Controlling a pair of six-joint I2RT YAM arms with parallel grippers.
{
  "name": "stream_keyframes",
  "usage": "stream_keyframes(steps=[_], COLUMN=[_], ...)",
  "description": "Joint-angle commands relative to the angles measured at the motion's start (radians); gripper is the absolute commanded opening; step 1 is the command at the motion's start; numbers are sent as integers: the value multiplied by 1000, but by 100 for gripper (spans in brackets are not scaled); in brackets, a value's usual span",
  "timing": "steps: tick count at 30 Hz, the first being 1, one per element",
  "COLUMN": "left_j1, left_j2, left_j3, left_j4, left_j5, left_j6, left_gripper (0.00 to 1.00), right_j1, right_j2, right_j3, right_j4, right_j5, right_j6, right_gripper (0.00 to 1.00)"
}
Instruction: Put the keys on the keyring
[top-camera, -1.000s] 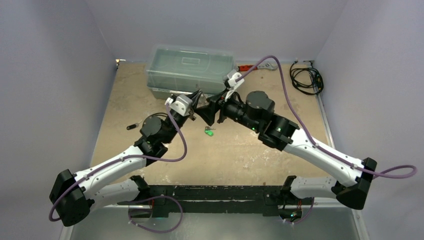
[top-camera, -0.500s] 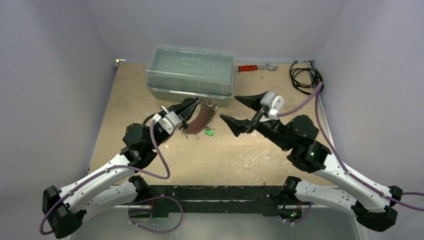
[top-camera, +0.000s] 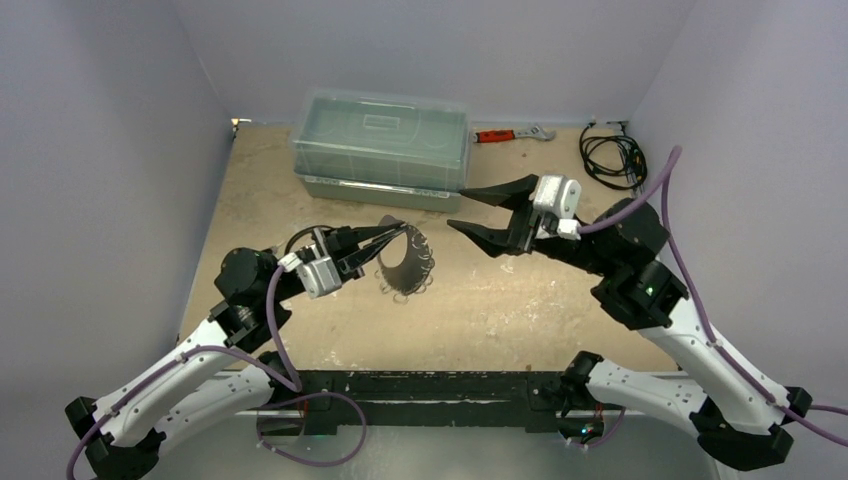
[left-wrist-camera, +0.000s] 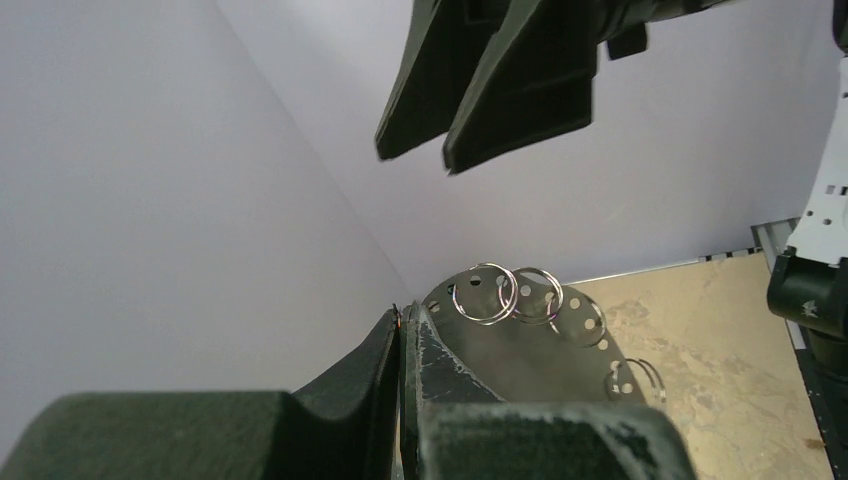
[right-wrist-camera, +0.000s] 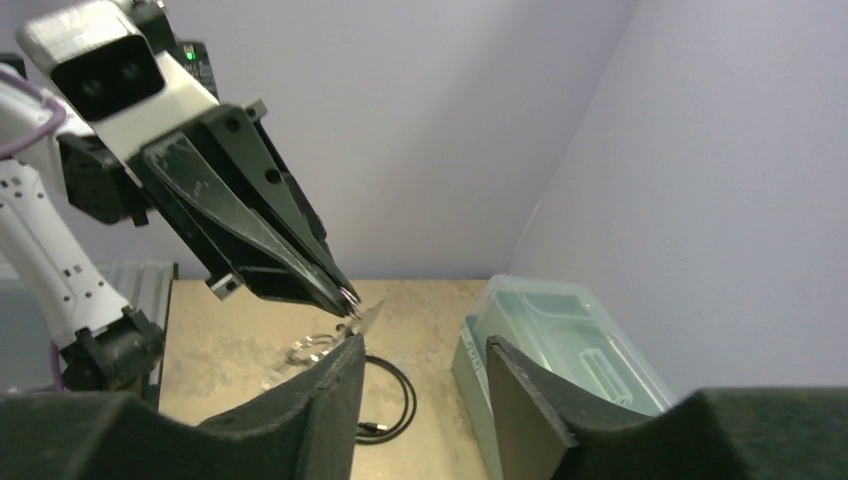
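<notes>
Top external view: The left arm reaches forward from its base with the elbow bent, its wrist angled toward the bench centre. The left tool (top-camera: 390, 233) is clamped on the rim of the keyring (top-camera: 403, 262), a flat oval tag with small wire rings along its edge, held up off the bench (top-camera: 300, 190). The right arm is folded high, its forearm pointing left. The right tool (top-camera: 461, 210) stands apart with nothing between the fingers, near the tag but not touching it. A clear box (top-camera: 380, 140), a red-handled wrench (top-camera: 510, 133) and a black cable (top-camera: 610, 155) lie at the far edge.

Left wrist view: Both fingers press together on the tag; several rings (left-wrist-camera: 510, 294) hang through its edge holes. The right tool hangs overhead.

Right wrist view: The fingers stand parted, empty. The left tool grips the tag edge-on ahead.
</notes>
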Motion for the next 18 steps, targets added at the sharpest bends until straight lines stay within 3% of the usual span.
stream_keyframes(steps=[1,10,18], left_j1=[-2,-2,-2], left_j2=[-29,-35,-10], left_j3=[56,51,40], left_j4=[13,54,111], left_j5=[81,108,117], left_j6=[-30,-85,-130], left_gripper=[0,0,0], right_j1=[-95,-120,-120], right_j2=[50,161,206], right_j3=[64,113,115], right_j4=[-51,-16,31], right_j5=[-238,-485,-516], right_j6=[7,71,104], right_gripper=[46,35,33])
